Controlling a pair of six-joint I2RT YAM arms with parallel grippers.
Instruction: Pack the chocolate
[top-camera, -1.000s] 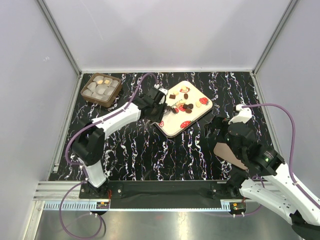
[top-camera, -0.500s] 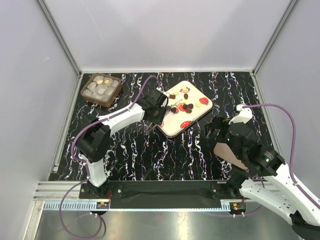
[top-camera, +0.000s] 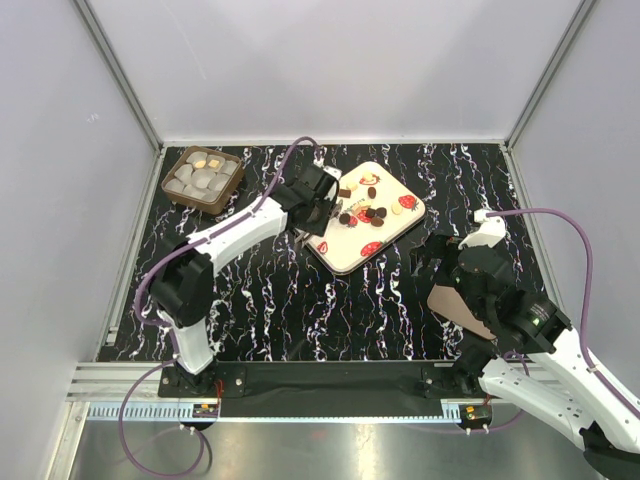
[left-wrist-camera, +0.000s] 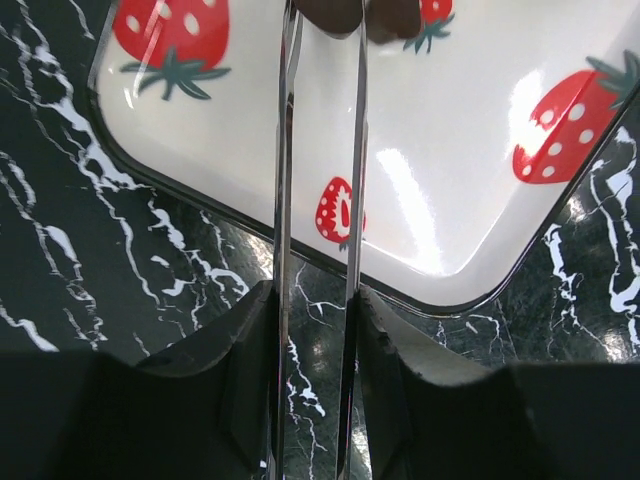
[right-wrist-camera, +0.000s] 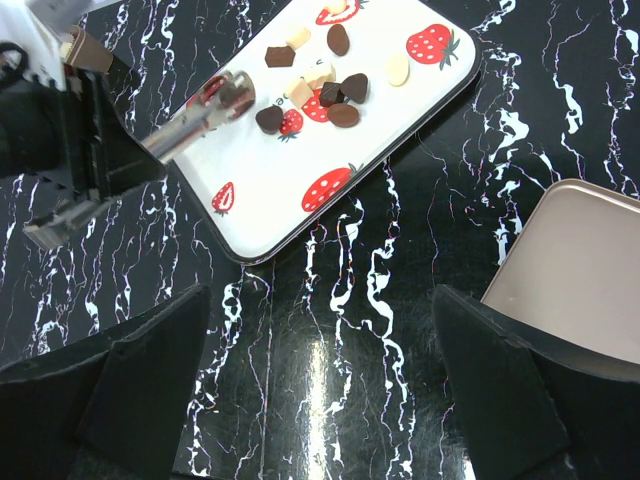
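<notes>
The chocolate (top-camera: 368, 210) is a cluster of tiny dark, tan and cream pieces on a white strawberry-print tray (top-camera: 350, 250). It also shows in the right wrist view (right-wrist-camera: 330, 95). My left gripper (top-camera: 320, 203) is shut on metal tongs (left-wrist-camera: 285, 150). The blades reach over the tray (left-wrist-camera: 450, 200) to a dark brown piece (left-wrist-camera: 340, 12) at the frame's top edge. I cannot tell whether the tips pinch it. My right gripper (right-wrist-camera: 320, 370) is open and empty above the table, right of the tray's near corner.
A brown box (top-camera: 203, 178) with white paper cups and a few sweets stands at the back left. A flat tan lid (right-wrist-camera: 580, 260) lies under my right arm. The table is black marble-patterned with walls all round.
My left gripper has barely moved at the tray's left edge, with the tongs still reaching toward the chocolate cluster. The right arm has barely moved.
</notes>
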